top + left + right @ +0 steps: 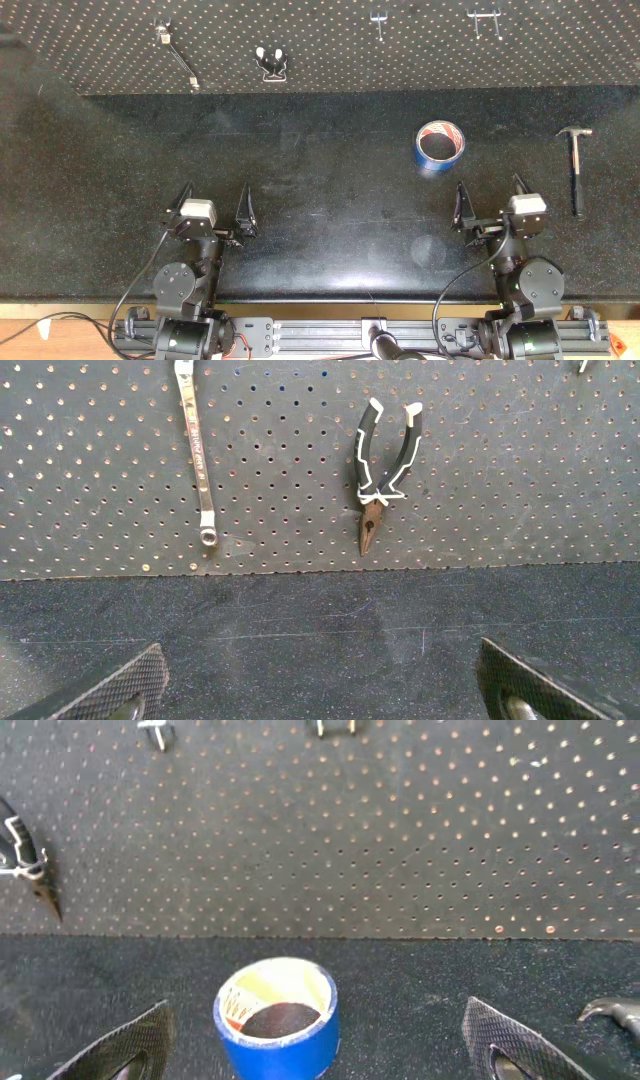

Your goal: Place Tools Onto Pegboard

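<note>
A dark pegboard (330, 40) stands along the back of the table. On it hang a silver wrench (177, 55) (196, 455) and black-and-white pliers (271, 63) (383, 470). A roll of blue tape (440, 144) (278, 1018) lies on the black mat, right of centre. A hammer (575, 165) lies at the far right, its head (612, 1013) peeking into the right wrist view. My left gripper (215, 205) (320, 705) is open near the front left, holding nothing. My right gripper (490, 200) (320, 1065) is open near the front right, just behind the tape from the pegboard.
Two bare metal hooks (378, 20) (484, 18) sit on the pegboard's upper right. The black mat (320, 230) covers the table between the arms and the board.
</note>
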Action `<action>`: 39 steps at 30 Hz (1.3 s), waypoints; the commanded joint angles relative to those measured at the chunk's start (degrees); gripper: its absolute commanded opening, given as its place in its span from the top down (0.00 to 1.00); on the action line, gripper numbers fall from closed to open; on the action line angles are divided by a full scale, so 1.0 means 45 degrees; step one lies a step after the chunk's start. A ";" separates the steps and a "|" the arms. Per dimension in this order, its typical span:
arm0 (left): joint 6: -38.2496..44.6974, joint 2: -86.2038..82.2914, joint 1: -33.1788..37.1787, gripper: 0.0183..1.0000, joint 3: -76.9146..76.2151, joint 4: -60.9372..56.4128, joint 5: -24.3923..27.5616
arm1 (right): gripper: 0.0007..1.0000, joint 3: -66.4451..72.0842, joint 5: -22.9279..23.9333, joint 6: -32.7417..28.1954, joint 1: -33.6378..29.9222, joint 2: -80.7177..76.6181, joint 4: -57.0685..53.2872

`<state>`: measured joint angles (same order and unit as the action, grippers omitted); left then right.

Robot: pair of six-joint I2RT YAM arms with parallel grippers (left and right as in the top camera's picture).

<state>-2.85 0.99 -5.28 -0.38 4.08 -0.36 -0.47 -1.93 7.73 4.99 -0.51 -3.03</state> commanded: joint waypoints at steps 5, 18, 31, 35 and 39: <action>0.0068 -0.0180 0.0053 0.00 0.0015 0.0112 0.0049 | 0.05 -0.4619 -0.0690 0.0714 0.0117 -0.6071 0.0680; 0.0068 -0.0180 0.0053 0.00 0.0015 0.0112 0.0049 | 0.05 -1.2556 -0.2259 0.1171 0.1399 -1.6490 -0.5644; 0.0068 -0.0180 0.0053 0.00 0.0015 0.0112 0.0049 | 0.05 -1.4732 -0.1010 0.2331 0.2200 -2.0361 -0.8568; 0.0068 -0.0180 0.0053 0.00 0.0015 0.0112 0.0049 | 0.05 -1.5057 -0.0301 0.2327 0.2574 -2.0997 -0.9122; 0.0068 -0.0180 0.0053 0.00 0.0015 0.0112 0.0049 | 0.05 -1.5888 0.0447 0.2322 0.2997 -2.1736 -0.9646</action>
<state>-2.85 0.62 -5.28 -0.38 4.12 -0.34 -69.91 -2.13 17.52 17.91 -96.92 -46.33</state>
